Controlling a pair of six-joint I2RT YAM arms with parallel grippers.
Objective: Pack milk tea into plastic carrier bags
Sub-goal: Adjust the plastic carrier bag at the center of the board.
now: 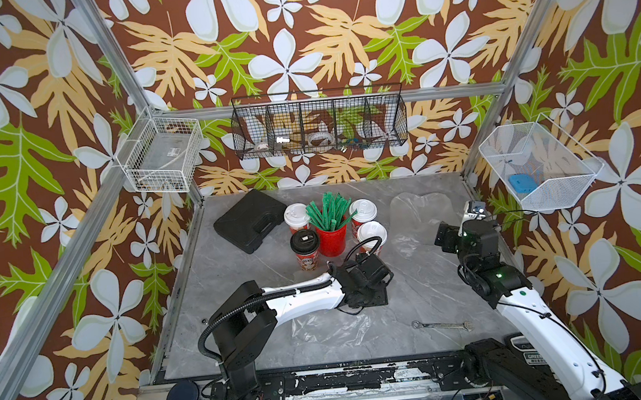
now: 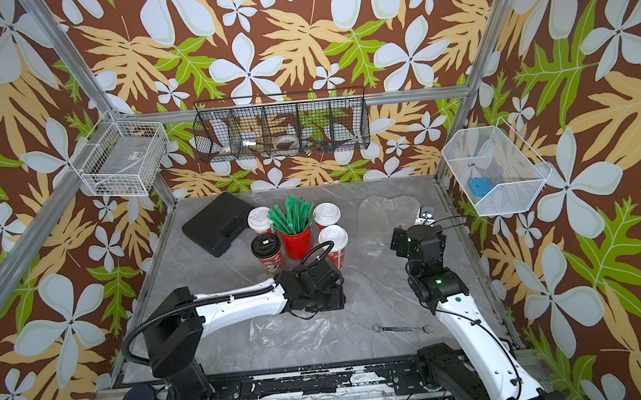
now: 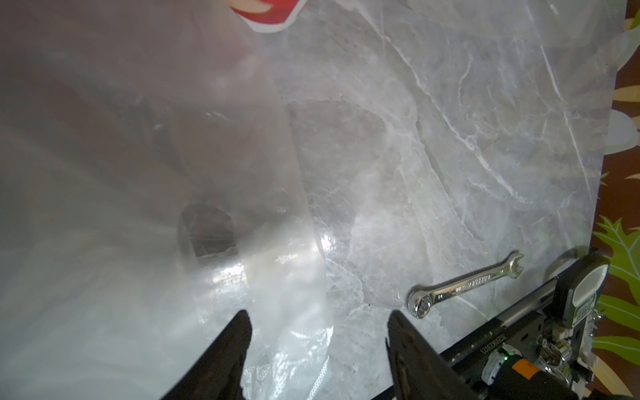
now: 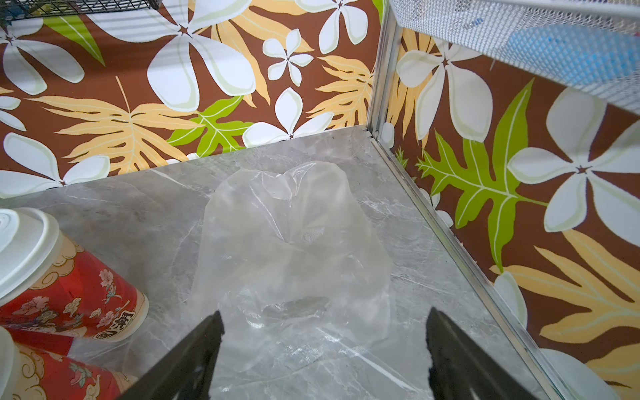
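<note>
I see brown walls (image 1: 294, 31) papered with white flowers and green leaves, aluminium posts (image 1: 116, 56) at the far corners, a black wire basket (image 1: 317, 103) on the far wall, and a grey marble tabletop (image 1: 418, 279) below.

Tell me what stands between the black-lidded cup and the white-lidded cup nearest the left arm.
The red pot of green straws stands between the black-lidded cup and that white-lidded cup, close to both; both top views show it.
</note>
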